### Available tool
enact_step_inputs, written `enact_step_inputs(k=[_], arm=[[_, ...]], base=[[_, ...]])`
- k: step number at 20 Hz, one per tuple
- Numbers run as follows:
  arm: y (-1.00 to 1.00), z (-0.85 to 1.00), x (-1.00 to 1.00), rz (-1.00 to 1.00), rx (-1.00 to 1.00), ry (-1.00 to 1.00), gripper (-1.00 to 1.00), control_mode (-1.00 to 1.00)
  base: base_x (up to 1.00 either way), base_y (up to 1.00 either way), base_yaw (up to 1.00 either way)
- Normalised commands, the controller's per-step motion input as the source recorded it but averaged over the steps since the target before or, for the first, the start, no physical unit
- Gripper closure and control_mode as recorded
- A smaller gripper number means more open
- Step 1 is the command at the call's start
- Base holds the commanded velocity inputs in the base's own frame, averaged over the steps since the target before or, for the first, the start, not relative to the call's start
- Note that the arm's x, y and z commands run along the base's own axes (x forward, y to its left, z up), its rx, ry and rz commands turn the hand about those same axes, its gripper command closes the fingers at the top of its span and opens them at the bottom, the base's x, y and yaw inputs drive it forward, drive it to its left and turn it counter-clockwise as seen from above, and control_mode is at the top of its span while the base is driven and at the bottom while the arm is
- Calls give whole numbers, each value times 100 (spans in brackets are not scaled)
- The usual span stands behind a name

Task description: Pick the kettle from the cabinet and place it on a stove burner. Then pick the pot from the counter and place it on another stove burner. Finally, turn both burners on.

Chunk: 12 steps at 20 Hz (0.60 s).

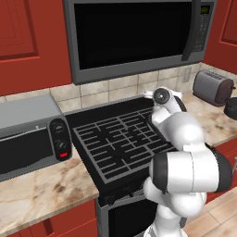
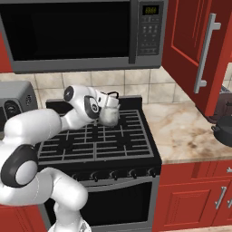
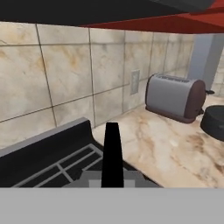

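Kettle [image 2: 110,110] carried over the stove [image 2: 136,136], centre frame.
Gripper [image 2: 108,100] fingers clamped on its arched handle; probably rigid, light, smooth-bodied.

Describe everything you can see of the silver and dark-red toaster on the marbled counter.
The boxy toaster has a brushed silvery metal body with rounded corners, a dark-red end panel and slots on top. It stands upright on the beige marbled stone counter, close to the tiled wall, to the right of the black stove. A dark round pot sits close beside it; contact cannot be told.
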Motion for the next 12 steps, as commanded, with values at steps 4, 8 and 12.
enact_step_inputs(k=[4, 8, 12], arm=[[0, -5, 6, -3, 0, 0, 100, -100], [0, -2, 8, -8, 0, -5, 100, -100], [0, -1, 10, -11, 0, -7, 100, -100]], base=[[0, 0, 0], [0, 0, 0], [0, 0, 0]])
